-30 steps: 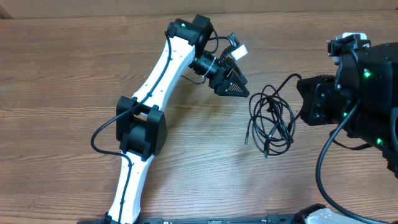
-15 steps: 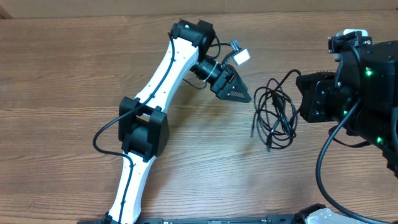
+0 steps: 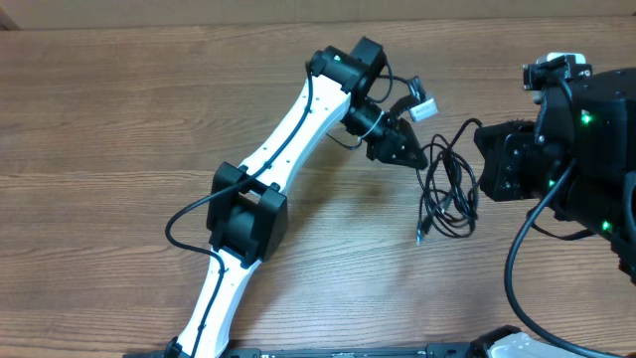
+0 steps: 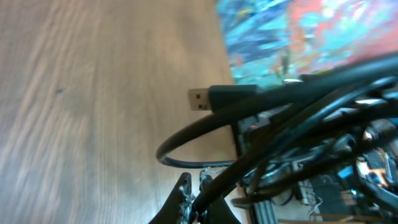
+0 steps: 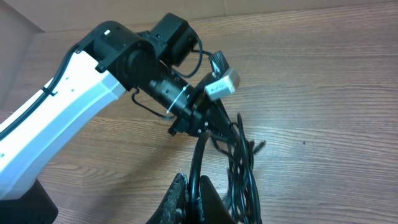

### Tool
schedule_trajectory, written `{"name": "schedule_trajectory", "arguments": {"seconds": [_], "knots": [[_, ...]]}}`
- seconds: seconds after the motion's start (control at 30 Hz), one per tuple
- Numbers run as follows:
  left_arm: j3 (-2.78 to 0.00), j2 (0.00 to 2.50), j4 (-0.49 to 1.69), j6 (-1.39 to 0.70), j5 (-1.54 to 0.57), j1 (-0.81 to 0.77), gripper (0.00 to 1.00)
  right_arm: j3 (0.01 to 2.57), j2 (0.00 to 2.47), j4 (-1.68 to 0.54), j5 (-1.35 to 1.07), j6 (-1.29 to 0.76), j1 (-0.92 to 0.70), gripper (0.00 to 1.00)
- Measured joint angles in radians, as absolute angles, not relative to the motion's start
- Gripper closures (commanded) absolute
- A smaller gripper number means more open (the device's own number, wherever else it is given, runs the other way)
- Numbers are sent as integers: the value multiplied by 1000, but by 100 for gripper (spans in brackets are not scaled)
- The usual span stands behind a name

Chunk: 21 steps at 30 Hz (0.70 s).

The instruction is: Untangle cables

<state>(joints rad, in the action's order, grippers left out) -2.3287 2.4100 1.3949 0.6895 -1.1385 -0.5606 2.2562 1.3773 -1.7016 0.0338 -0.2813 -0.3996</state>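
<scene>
The left gripper (image 3: pixel 415 156), wide a moment ago, now clamps the left edge of the cables (image 3: pixel 449 194) — the tangle hangs in the air between both arms, the right gripper (image 5: pixel 189 198) pinching its far side — so pulling apart looks ready to begin.

Matt wood-grain table (image 3: pixel 99 119); glossy black cables (image 4: pixel 311 84); metal plug (image 4: pixel 198 99)

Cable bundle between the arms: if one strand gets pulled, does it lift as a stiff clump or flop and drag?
Likely floppy: the cables hang in loose, uneven loops above the table, so a pulled strand should sag and drag the rest along. Probably light, since the cords look thin. The USB plug and the crossed loops may snag.
</scene>
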Motion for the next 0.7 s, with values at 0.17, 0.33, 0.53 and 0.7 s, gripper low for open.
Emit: {"name": "schedule_trajectory", "arguments": {"seconds": [0.17, 0.33, 0.53, 0.7], "knots": [[-2340, 2410, 1409, 513, -1033, -508, 96, 2256, 1378, -1701, 36, -281, -400, 96], [-2392, 2387, 1540, 417, -908, -407, 96, 2228, 1377, -1695, 137, -287, -399, 96], [-2414, 2171, 1661, 417, -772, -252, 96, 2186, 1387, -1637, 234, -287, -299, 96], [-2437, 1951, 1685, 364, -686, -167, 96, 2186, 1387, -1587, 221, -286, -123, 96]]}}
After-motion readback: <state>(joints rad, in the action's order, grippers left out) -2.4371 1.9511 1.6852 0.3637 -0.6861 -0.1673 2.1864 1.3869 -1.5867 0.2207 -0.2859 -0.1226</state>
